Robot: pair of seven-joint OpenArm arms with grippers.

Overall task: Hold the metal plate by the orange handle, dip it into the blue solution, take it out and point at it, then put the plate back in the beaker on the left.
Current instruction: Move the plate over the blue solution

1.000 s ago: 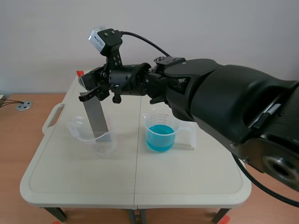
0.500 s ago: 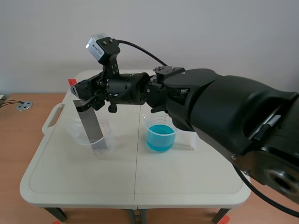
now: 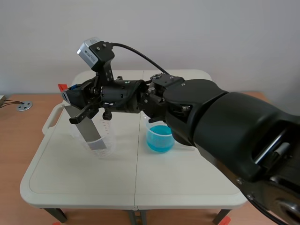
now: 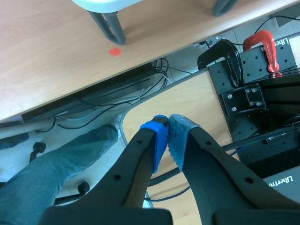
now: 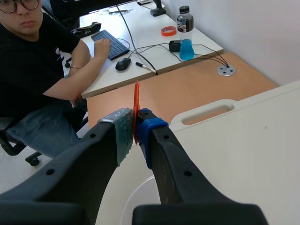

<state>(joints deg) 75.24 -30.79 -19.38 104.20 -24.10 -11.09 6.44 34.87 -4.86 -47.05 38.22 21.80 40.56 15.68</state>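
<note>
My right gripper (image 3: 70,96) reaches from the right across to the table's left side and is shut on the orange handle (image 3: 62,87) of the metal plate (image 3: 84,125). The grey plate hangs tilted, its lower end inside the clear beaker (image 3: 108,137) on the left. The beaker of blue solution (image 3: 159,137) stands to its right, near the table's middle. In the right wrist view the thin orange handle (image 5: 136,105) is pinched between the pads of the right gripper (image 5: 135,125). My left gripper (image 4: 168,137) is shut on nothing, held off the table over the floor.
The white folding table (image 3: 187,187) has a carry slot (image 3: 52,118) at its left edge. A person (image 5: 42,70) sits at a desk beyond the table's left side. Ahead of the left gripper are cables and a jeans-clad leg (image 4: 42,168).
The right gripper has moved left and a little toward me with the plate, which tilts more now. The plate's lower end has stayed in the left beaker.
</note>
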